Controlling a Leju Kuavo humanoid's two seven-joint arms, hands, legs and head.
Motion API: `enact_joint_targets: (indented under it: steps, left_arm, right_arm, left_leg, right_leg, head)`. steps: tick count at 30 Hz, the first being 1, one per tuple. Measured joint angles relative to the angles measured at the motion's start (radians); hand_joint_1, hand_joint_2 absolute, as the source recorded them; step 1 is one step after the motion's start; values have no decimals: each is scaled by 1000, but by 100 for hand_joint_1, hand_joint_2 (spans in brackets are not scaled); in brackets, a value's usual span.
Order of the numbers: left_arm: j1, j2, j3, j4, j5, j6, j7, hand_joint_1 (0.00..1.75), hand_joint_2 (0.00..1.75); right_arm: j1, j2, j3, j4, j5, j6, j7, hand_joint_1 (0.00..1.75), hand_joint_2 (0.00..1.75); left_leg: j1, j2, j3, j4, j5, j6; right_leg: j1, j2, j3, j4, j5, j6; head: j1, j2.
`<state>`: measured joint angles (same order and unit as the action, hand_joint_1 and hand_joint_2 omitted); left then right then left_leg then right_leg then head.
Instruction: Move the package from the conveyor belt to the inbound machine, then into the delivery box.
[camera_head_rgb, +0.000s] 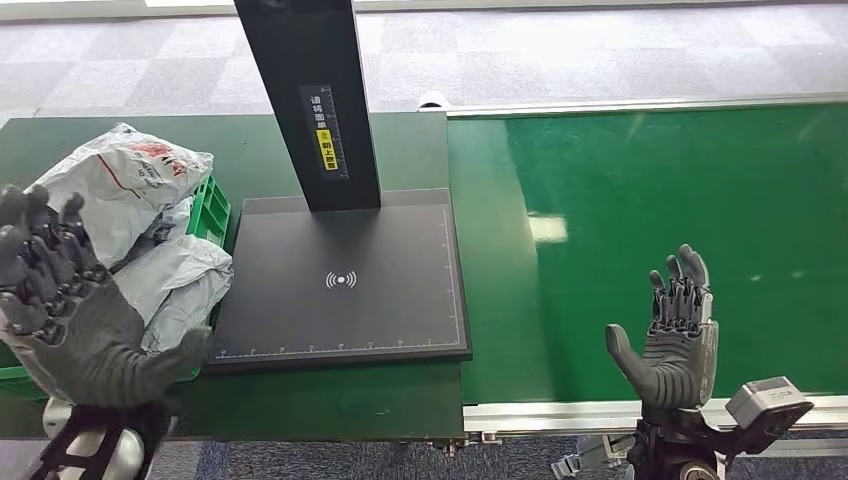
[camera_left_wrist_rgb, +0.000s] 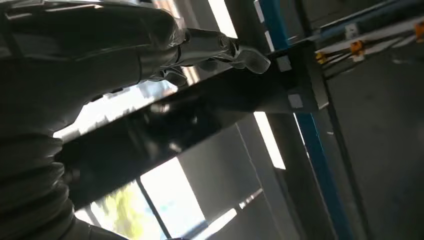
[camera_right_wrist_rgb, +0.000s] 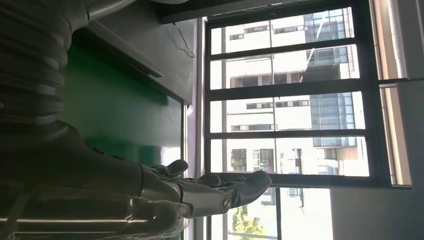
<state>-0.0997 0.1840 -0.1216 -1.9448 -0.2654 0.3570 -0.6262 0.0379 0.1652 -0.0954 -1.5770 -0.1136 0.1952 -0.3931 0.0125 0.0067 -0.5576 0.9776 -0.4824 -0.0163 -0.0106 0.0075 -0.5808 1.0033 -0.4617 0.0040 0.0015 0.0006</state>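
Centre: inbound machine (camera_head_rgb: 340, 275), post (camera_head_rgb: 305, 100) rising from its rear. Right: conveyor belt (camera_head_rgb: 680, 200). Left: packages (camera_head_rgb: 150, 220) piled in delivery box (camera_head_rgb: 212, 210).

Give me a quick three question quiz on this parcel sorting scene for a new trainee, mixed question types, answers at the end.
1. True or false: a package lies on the green conveyor belt.
2. Where do the grey packages sit?
A. on the black scanner pad
B. in the green delivery box
C. in the right robot hand
3. Fill in: both robot hands are ____ and hold nothing.

Key
1. False; the visible belt is bare.
2. B, the green delivery box, beside the scanner pad.
3. Open: left robot hand, right robot hand.
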Motion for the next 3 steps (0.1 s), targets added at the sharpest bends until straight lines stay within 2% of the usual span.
enact_joint_targets:
  steps: [2,3]
  left_arm:
    - [38,-55,-28,60,188,-112,-11,0,175]
    - [46,-70,-35,80,229,-140,-7,0,175]
  right_arm:
    - [-2,-2,22,12,15,-6,5,0,175]
    - [-2,-2,28,15,20,-8,7,0,175]
  left_leg:
    - [0,-1,0,0,0,0]
    - [0,-2,0,0,0,0]
  right_leg:
    - [0,-2,1,0,0,1]
    - [0,-2,1,0,0,1]
  head:
    - [0,0]
    - [0,0]
